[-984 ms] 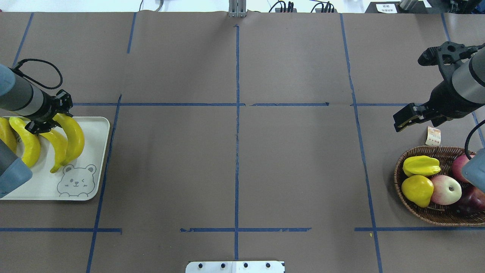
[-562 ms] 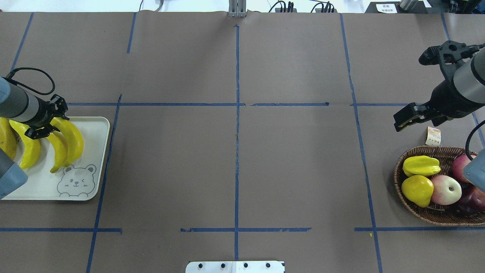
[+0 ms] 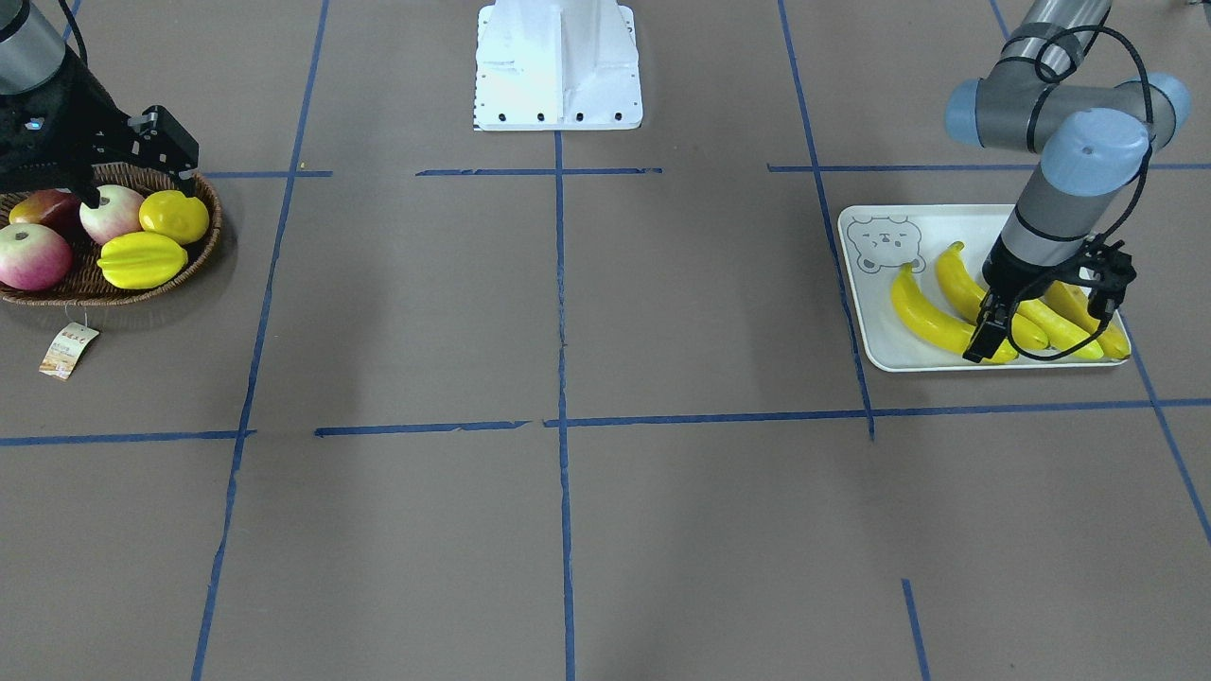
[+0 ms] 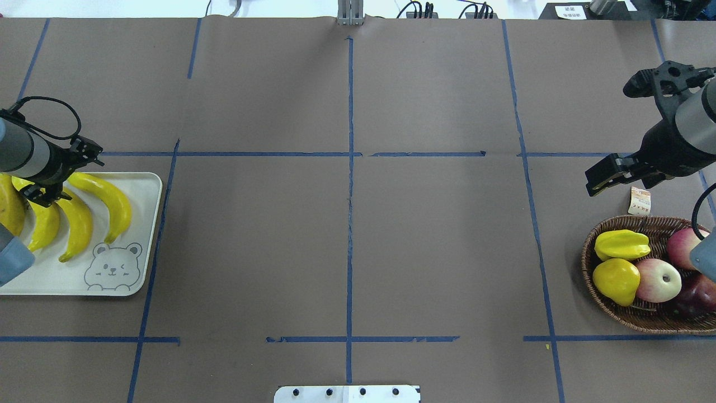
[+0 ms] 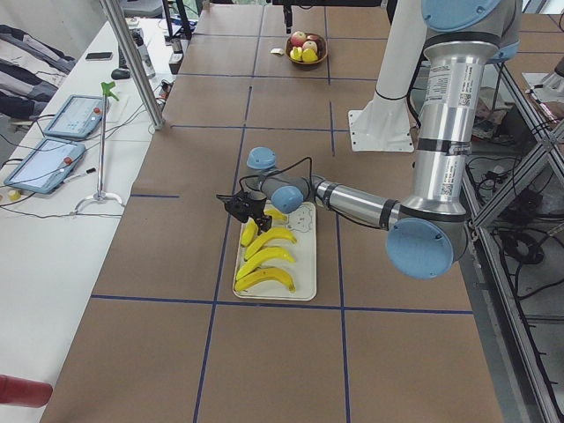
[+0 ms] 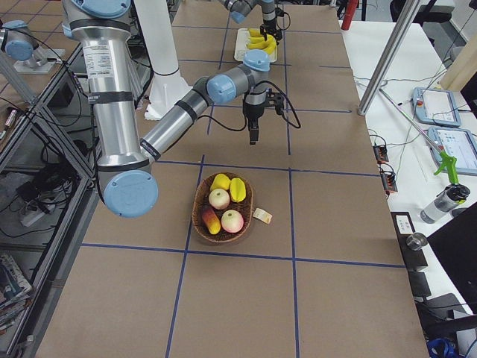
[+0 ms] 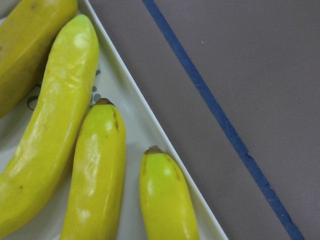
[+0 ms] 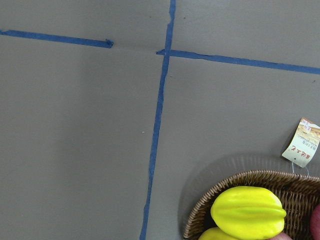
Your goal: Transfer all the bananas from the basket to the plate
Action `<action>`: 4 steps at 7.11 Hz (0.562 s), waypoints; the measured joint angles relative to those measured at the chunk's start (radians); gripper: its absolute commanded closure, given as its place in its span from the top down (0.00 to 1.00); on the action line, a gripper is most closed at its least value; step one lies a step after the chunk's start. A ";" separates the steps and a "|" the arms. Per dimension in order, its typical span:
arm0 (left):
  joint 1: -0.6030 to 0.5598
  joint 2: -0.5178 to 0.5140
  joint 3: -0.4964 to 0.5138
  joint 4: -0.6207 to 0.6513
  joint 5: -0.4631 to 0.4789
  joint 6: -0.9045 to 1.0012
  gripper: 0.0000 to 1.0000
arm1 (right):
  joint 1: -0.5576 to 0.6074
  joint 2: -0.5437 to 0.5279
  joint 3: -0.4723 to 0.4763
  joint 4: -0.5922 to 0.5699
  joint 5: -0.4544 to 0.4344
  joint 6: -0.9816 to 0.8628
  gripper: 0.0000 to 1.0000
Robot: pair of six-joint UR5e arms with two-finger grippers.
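Observation:
Four bananas lie side by side on the cream bear-print plate (image 4: 131, 268) at the table's left end: one on the right (image 4: 106, 201), two in the middle (image 4: 78, 224) (image 4: 42, 224), and a darker one (image 4: 8, 207) partly under my arm. My left gripper (image 4: 61, 173) is open just above their far ends and holds nothing; it also shows in the front view (image 3: 1041, 322). The left wrist view shows banana tips (image 7: 95, 170) and the plate's rim (image 7: 150, 132). My right gripper (image 4: 601, 179) hangs open and empty beyond the wicker basket (image 4: 586, 263). No banana shows in the basket.
The basket holds a yellow starfruit (image 4: 622, 244), a round yellow fruit (image 4: 615, 280) and red apples (image 4: 659, 280). A paper tag (image 4: 639, 200) lies beside it. Blue tape lines cross the brown table. The robot's white base (image 3: 558, 66) is at the near edge.
My left gripper has let go of the rightmost banana and drawn back to the left. That banana now lies free on the plate. The right arm has barely shifted.

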 measured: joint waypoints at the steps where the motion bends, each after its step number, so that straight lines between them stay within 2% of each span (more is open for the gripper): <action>1: -0.069 0.000 -0.001 0.007 -0.084 0.145 1.00 | 0.015 -0.012 -0.003 -0.001 0.000 -0.012 1.00; 2: -0.149 -0.001 -0.002 0.014 -0.169 0.306 1.00 | 0.039 -0.032 -0.006 -0.003 0.001 -0.052 1.00; 4: -0.264 0.012 -0.015 0.063 -0.245 0.671 1.00 | 0.126 -0.090 -0.024 -0.006 0.002 -0.211 1.00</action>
